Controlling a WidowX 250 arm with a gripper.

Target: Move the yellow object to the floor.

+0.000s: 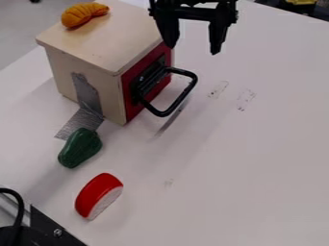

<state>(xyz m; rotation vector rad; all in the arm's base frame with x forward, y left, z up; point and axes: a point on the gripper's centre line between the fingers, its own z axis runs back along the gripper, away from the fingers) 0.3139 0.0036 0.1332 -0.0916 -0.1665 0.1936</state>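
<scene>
Black hardware [48, 229] sits nearest, the fingers [218, 34] hang empty and wide apart, and the yellow object [78, 15] looks light, ridged, best pinched mid-body.

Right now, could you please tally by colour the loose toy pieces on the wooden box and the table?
Yellow-orange: 1, the curved piece on top of the wooden box
Green: 1, the oblong piece on the table
Red and white: 1, the rounded slice, also on the table
Total: 3

White table [244, 168], seemingly grey floor [20, 30]
</scene>
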